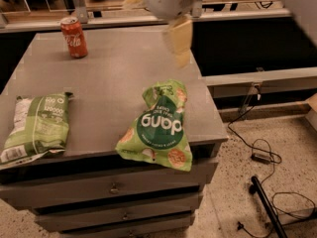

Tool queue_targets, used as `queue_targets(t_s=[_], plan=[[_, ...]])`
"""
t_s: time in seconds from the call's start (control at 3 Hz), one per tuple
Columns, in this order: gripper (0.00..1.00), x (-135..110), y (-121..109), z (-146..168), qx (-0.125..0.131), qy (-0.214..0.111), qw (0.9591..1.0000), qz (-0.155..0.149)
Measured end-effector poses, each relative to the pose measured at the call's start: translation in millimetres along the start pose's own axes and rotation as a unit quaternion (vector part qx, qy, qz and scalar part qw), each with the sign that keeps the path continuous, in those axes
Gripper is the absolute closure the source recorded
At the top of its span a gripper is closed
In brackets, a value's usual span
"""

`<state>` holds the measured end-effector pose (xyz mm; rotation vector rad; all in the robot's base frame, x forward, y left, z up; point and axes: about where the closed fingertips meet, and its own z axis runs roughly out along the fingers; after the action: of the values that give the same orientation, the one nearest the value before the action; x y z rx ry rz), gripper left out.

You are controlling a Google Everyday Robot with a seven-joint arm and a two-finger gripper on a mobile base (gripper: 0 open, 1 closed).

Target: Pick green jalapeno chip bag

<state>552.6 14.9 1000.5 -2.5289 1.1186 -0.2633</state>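
Note:
The green jalapeno chip bag (pixel 37 128) lies flat at the front left of the grey cabinet top (pixel 114 68). It is olive green with white panels, and its white end strip is at the front edge. My gripper (pixel 158 29) hangs above the back right part of the cabinet top, well away from the bag and higher than it. It is open and empty, and one pale yellow finger (pixel 179 38) points down.
A brighter green "dang" bag (pixel 158 125) lies at the front right and overhangs the front edge. A red cola can (pixel 74 37) stands at the back left. Drawers (pixel 114 187) sit below the top. Cables (pixel 262 157) and a black pole (pixel 265 202) lie on the floor to the right.

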Motion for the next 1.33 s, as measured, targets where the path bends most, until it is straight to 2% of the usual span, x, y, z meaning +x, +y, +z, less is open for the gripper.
queue_targets(t_s=[0.33,0.67,1.0,1.33], plan=[[0.00,-41.8,-23.3,24.6,-0.013,-0.049,0.9923,-0.113],[0.00,-105.2,-36.4,53.3,-0.022,-0.117,0.9644,-0.236],[0.00,-152.6,-38.3,74.4,-0.027,-0.159,0.9345,-0.318],[0.00,-208.1,-33.0,114.1,-0.042,-0.174,0.8990,-0.399]])
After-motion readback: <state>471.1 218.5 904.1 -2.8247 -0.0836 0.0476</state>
